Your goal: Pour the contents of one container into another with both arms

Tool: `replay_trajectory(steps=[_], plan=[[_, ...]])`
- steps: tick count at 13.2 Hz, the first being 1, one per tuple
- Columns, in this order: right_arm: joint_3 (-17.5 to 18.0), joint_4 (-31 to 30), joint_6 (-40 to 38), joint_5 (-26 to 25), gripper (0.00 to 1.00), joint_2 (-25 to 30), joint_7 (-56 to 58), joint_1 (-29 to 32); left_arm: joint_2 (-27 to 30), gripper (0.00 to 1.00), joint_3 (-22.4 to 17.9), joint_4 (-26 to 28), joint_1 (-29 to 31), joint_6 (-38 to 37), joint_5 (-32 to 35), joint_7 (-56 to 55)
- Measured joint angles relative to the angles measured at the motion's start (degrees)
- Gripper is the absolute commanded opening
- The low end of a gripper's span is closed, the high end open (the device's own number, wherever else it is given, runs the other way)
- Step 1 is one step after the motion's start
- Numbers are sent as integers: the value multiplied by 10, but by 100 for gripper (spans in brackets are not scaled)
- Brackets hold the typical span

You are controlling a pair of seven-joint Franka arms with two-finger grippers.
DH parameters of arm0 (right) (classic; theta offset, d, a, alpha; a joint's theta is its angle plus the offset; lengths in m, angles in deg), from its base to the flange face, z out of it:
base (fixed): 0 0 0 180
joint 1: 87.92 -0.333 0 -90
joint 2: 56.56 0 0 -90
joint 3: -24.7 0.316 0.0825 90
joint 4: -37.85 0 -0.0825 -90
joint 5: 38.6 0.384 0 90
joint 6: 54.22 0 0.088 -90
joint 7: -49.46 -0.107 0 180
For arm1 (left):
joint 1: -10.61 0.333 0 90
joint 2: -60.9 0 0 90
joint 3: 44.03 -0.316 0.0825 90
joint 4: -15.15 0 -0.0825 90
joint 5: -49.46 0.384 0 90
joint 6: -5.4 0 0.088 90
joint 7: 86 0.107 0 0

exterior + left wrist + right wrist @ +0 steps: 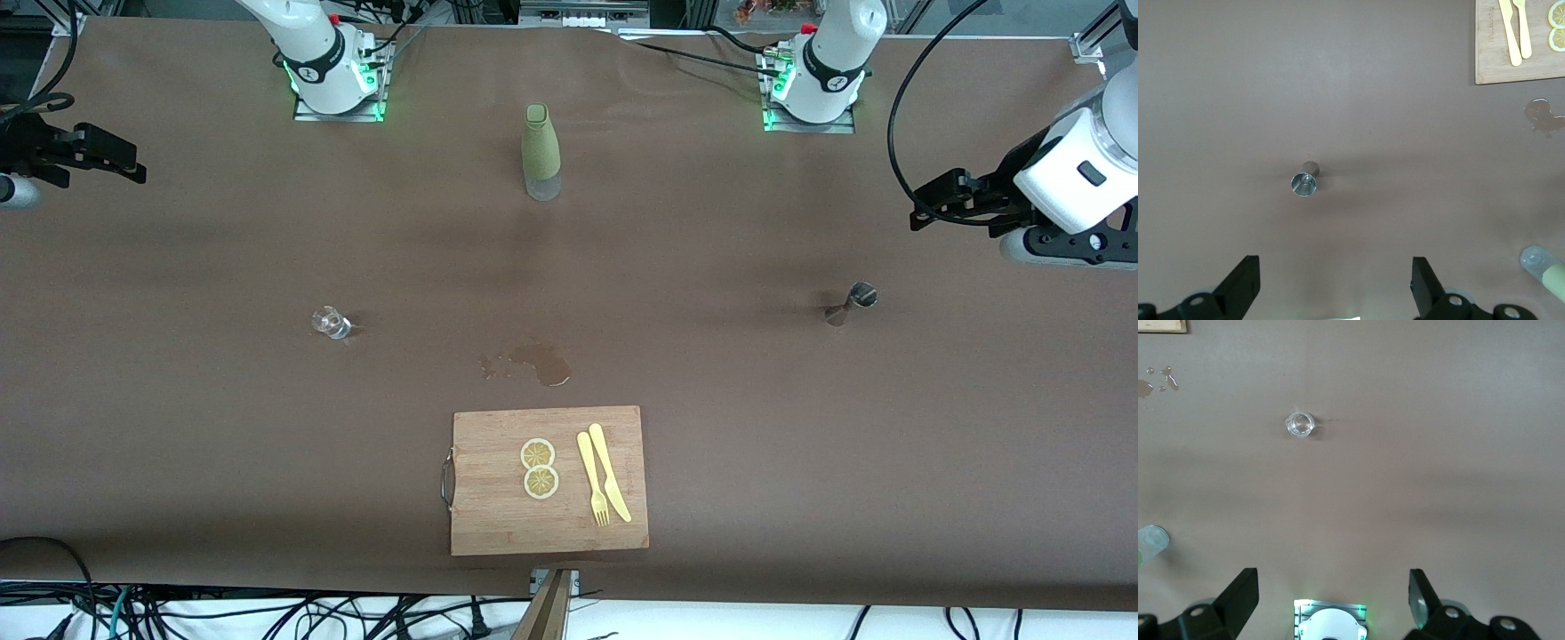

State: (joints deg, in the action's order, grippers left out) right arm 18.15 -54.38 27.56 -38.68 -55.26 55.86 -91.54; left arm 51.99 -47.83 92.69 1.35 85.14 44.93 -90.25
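Note:
A small clear glass (331, 322) (1299, 425) stands on the brown table toward the right arm's end. A steel jigger (852, 302) (1305, 181) stands toward the left arm's end. A green-sleeved bottle (540, 151) (1545, 267) stands upright between the two arm bases. My left gripper (929, 209) (1335, 280) hangs open and holds nothing, high over the table's edge at its own end, apart from the jigger. My right gripper (124, 164) (1333, 593) is also open with nothing in it, over the table's edge at its end, well away from the glass.
A wet spill (538, 363) marks the table's middle. Nearer the front camera lies a wooden cutting board (480, 516) carrying two lemon slices (539, 468), a yellow fork (591, 480) and a yellow knife (609, 471). Cables trail by the arm bases.

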Motion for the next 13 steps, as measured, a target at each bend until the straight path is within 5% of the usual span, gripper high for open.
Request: replay_trajectory(steps=[13], plan=[[-1, -1, -22, 22, 100, -23, 4, 1, 0, 100, 0, 0, 0, 0, 0, 0]])
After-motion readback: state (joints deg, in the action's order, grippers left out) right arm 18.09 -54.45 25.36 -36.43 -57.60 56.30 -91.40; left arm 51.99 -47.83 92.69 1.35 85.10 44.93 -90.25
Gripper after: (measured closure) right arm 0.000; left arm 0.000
